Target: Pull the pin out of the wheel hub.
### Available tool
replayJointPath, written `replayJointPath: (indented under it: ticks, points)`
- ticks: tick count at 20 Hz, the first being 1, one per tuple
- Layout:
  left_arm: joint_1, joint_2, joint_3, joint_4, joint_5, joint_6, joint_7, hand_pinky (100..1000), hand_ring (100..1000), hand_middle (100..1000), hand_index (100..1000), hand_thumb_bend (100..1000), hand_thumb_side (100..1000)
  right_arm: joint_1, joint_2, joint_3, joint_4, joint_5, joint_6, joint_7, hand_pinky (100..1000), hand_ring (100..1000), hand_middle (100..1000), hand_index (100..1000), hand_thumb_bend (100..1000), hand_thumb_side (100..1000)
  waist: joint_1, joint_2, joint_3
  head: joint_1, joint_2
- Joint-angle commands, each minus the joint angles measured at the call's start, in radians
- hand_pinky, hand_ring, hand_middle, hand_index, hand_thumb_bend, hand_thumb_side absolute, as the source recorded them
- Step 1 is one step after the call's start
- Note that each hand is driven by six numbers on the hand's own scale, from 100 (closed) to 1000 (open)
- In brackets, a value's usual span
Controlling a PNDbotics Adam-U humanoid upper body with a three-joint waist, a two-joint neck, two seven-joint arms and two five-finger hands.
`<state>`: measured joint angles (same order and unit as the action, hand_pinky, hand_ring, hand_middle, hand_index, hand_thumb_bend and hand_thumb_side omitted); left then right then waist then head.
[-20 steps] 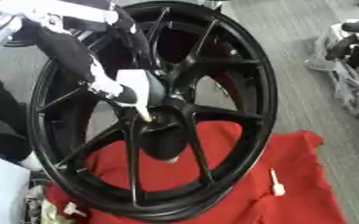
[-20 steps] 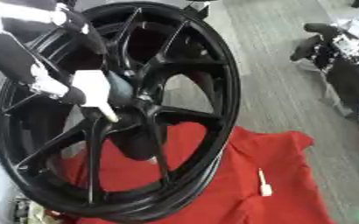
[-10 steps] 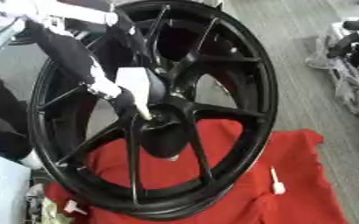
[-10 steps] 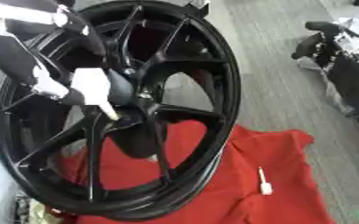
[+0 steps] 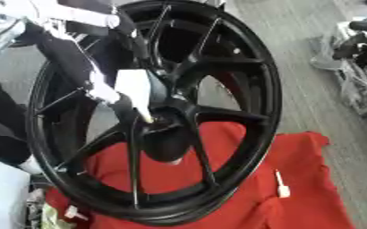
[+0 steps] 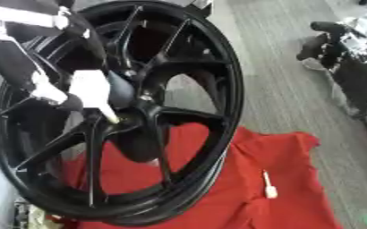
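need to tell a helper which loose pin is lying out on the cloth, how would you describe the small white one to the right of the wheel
Find the big black wheel standing on the red cloth. Look just right of its lower rim, on the bare cloth: the small white pin lies there alone, a thin stem with a wider blunt end nearest the camera. Unlike the white piece at the hub, it touches neither the wheel nor any hand.

A black wheel hub (image 6: pixel 171 116) stands on a red cloth (image 6: pixel 241 188), a small white pin (image 6: pixel 269 185) lying beside it.
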<state>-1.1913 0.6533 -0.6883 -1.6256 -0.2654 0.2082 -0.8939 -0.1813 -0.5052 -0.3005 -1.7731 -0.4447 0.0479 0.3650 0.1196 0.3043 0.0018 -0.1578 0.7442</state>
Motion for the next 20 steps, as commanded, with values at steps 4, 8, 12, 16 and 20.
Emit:
replayJointPath:
  ticks: [4,8,12,16,20]
  points:
    - [-0.025,-0.015,-0.003,0.022,-0.043,-0.019,0.005,934,868,778,850,569,338,-0.009,-0.027,-0.002,-0.012,0.000,0.000,0.002,933,624,571,809,100,639,-0.008,-0.022,-0.003,0.001,-0.012]
    - [-0.028,-0.034,-0.009,0.040,-0.064,-0.024,0.015,930,864,771,843,527,307,-0.010,-0.026,-0.001,-0.011,0.002,-0.001,0.004,934,625,572,809,100,640,-0.008,-0.021,-0.005,0.002,-0.011]
    - [-0.029,-0.042,-0.009,0.044,-0.065,-0.019,0.027,916,853,756,812,443,256,-0.012,-0.026,-0.001,-0.010,0.001,0.000,0.005,934,625,573,809,100,640,-0.008,-0.020,-0.006,0.001,-0.010]
    - [-0.028,-0.042,-0.011,0.040,-0.060,-0.008,0.023,900,839,741,746,402,194,-0.012,-0.027,-0.002,-0.010,0.000,0.000,0.006,934,626,573,810,100,640,-0.007,-0.020,-0.006,0.000,-0.009]
    - [-0.027,-0.037,-0.019,0.035,-0.064,-0.012,-0.006,892,833,729,682,398,191,-0.012,-0.028,-0.003,-0.009,-0.001,0.001,0.006,935,626,574,810,100,640,-0.006,-0.021,-0.006,0.001,-0.007]
